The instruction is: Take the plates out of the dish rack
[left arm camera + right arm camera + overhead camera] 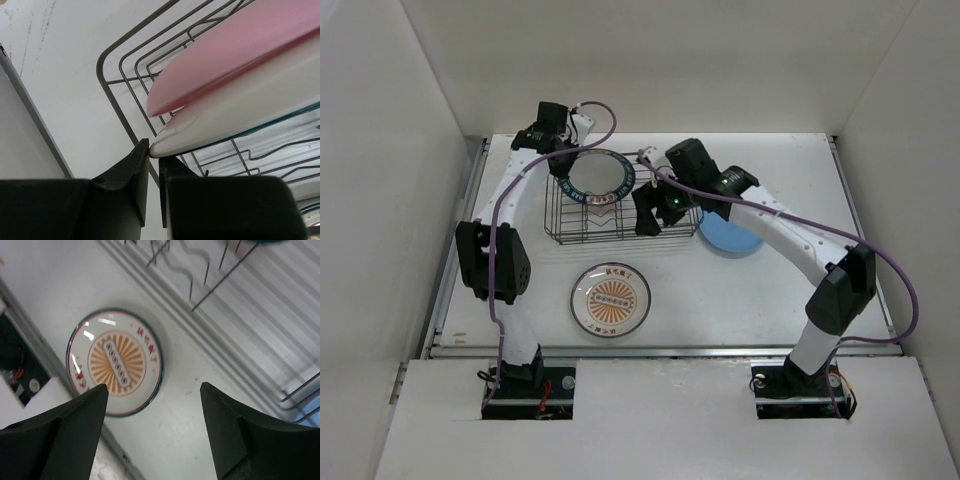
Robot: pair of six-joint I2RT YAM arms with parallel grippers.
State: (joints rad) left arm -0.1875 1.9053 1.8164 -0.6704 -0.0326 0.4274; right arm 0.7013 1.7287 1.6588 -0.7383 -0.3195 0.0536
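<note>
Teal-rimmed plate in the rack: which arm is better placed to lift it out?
Left. The left claw is shut on the rim of the teal-rimmed plate in the dish rack. The right claw hangs open and empty above the rack's right end, facing the sunburst plate on the table.

We see bare table (770, 290) right of the sunburst plate (610, 300); the right tool (650, 220) overhangs the right end of the dish rack (575, 228), the teal-rimmed plate (600, 180) fills its left.

Left jaws pinched (seemingly tight), right jaws wide
</note>
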